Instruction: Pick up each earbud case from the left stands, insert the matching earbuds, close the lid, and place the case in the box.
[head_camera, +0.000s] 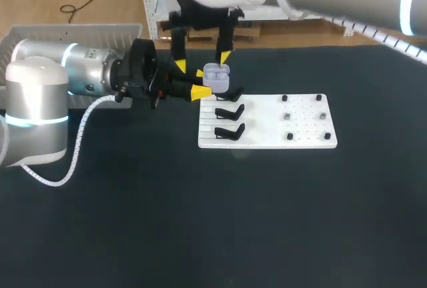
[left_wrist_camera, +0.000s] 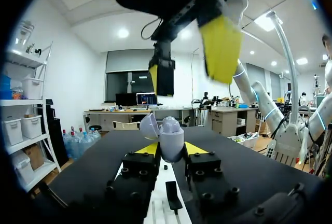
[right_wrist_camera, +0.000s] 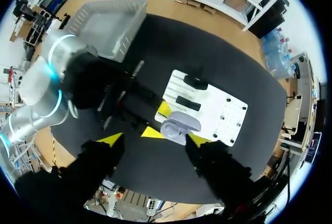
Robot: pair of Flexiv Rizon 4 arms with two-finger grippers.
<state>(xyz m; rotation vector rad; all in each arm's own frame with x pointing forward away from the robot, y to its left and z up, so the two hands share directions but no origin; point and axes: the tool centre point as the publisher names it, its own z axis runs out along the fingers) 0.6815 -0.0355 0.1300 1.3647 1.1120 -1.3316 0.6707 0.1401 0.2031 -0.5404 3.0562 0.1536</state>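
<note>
Holding the earbud case off the surface, my left jaws are clamped on its lower shell from both sides, above the back left corner of the white stand board. Its lid stands open, and both earbuds seem seated inside, though the head view is too coarse to be sure. My right jaws hang spread wide and empty directly over it. To close it, I judge one right fingertip should press the lid down gently, with the left grip kept firm.
</note>
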